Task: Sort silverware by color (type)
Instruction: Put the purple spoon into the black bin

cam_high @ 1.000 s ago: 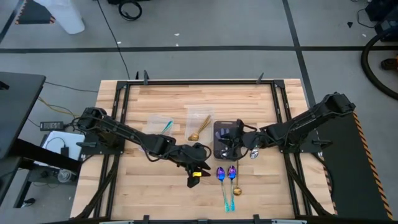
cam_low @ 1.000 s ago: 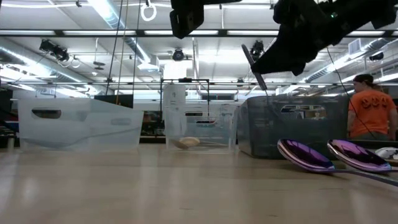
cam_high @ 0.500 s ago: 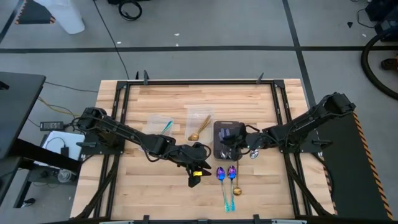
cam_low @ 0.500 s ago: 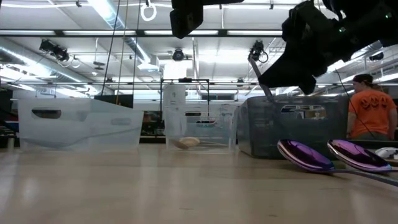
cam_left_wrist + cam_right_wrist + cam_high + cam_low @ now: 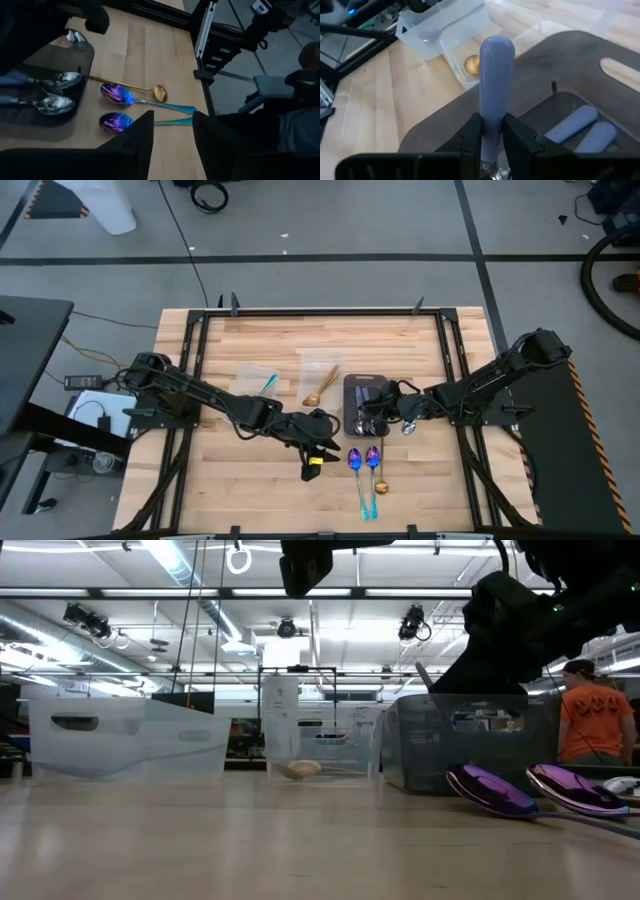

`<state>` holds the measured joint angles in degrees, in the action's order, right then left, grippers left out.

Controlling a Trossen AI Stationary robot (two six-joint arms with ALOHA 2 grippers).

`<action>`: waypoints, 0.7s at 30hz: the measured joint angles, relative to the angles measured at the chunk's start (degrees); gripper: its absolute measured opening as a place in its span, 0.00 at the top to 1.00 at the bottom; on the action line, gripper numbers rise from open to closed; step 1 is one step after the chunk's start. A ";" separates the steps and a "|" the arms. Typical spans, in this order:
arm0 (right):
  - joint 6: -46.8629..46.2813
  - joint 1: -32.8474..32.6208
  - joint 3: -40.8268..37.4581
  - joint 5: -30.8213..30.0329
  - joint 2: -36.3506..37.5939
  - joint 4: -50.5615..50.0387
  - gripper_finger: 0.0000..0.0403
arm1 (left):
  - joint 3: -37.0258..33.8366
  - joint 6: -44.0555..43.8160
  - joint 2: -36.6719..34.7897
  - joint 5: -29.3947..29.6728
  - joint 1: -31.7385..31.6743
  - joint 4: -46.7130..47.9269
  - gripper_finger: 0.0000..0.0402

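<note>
My right gripper [image 5: 378, 418] hangs over the dark grey tray [image 5: 350, 385], shut on a spoon with a pale blue handle [image 5: 495, 70]. Two more blue-handled silver spoons [image 5: 52, 92] lie in the tray. Two purple spoons with teal handles [image 5: 362, 462] and a gold spoon [image 5: 381, 482] lie flat on the table near its front edge. My left gripper [image 5: 318, 452] hovers open just left of them, with nothing between its fingers [image 5: 142, 135]. A teal-handled spoon lies in the left clear tub [image 5: 258, 380], a gold one in the middle tub [image 5: 322, 383]. My right gripper pinches the blue handle between its two fingers at the end nearest the metal neck [image 5: 489, 150]. The fingers lie along the handle, slanting down from the table's right. The handle's free end [image 5: 496, 45] sticks out past the fingertips, clear of the tray. The gripper hides the bowl.
A silver spoon bowl [image 5: 408, 427] shows on the table by the tray's right side. Black frame rails run along the table's edges. A person in an orange shirt [image 5: 592, 725] stands in the room beyond the table. Bare wood lies at the table's far and left parts.
My right gripper has sunk toward the dark grey tray with the blue-handled spoon and has rolled about its own axis. The handle's free end now stands lower, close above the tray.
</note>
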<state>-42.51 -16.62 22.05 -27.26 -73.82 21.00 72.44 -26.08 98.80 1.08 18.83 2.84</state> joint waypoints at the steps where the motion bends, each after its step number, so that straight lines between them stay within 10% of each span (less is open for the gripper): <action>1: -0.90 0.15 -0.24 0.17 0.00 0.02 0.82 | 0.00 1.28 0.00 -0.02 0.00 0.00 0.64; 21: -5.27 3.73 -0.79 10.70 0.00 -1.80 0.61 | 0.00 18.97 0.00 -0.02 -1.03 -0.07 0.64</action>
<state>-47.79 -12.88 21.26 -16.56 -73.82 19.20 72.44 -7.12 98.80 1.06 17.80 2.77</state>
